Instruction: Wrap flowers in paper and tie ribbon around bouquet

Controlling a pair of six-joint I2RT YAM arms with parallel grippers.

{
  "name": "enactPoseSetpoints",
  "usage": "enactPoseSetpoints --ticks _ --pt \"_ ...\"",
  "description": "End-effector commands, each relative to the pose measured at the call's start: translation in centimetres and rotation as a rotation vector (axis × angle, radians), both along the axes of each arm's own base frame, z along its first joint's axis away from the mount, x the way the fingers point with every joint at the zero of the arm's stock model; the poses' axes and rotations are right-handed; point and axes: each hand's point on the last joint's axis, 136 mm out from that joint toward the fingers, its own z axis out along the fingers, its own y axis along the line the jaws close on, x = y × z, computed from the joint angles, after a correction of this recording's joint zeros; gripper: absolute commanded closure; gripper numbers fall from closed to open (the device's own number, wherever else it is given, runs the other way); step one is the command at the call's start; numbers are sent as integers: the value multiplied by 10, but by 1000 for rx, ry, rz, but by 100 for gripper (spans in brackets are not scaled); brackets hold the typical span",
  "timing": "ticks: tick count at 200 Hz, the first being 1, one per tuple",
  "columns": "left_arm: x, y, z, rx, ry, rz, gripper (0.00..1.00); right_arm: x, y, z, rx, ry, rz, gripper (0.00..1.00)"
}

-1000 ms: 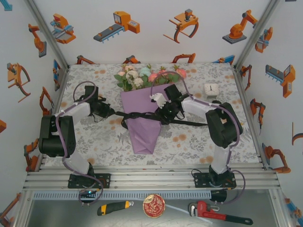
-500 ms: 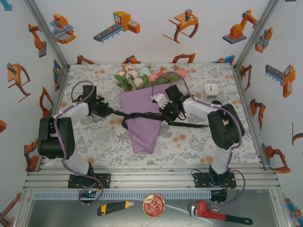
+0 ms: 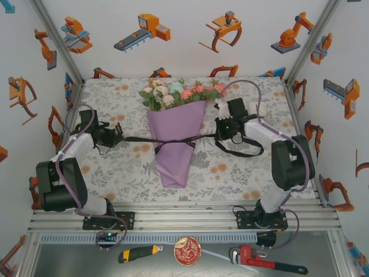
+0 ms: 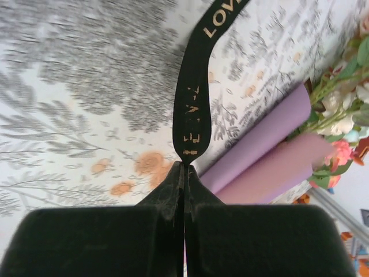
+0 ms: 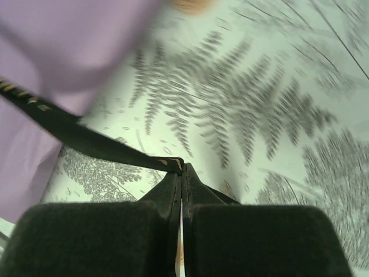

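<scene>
**Taut ribbon bars the middle**

The ribbon (image 3: 138,139) stretches across mid-frame between the two arms, crossing the bouquet (image 3: 173,156) at centre. A slack loop of it lies right of centre. Bare tabletop (image 3: 115,173) stays open at lower left and lower right.

The table (image 3: 230,173) is covered by a cloth printed with grey ferns and orange blossoms. It is enclosed by white walls (image 3: 173,55) patterned with orange robot drawings and joined by metal posts (image 3: 57,40). A knife (image 3: 138,253), a round tin (image 3: 187,250) and a red wrench (image 3: 265,261) are laid on the grey ledge in front.
</scene>
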Motion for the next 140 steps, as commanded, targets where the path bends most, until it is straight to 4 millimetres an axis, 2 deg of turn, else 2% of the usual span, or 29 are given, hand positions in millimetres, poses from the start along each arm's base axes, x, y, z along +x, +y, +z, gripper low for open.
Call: enactPoseSetpoints --ticks 1,43,61,93,115,140 --pt "-17 23 -6 18 30 21 100 -5 -42 -7 80 116 -323 100" --pt "-24 82 -11 33 20 141 100 -13 -115 -14 69 177 -637 100" --pt "-24 107 -6 39 -1 195 100 -14 -145 -11 43 185 -773 100" --pt "-24 148 5 46 -34 284 100 -19 -196 -7 96 200 -1022 100" --pt "-27 168 8 18 -56 342 100 -23 -220 -4 120 189 -1127 100" --pt "-35 180 8 0 -62 386 100 -27 -233 -1 146 180 -1200 100"
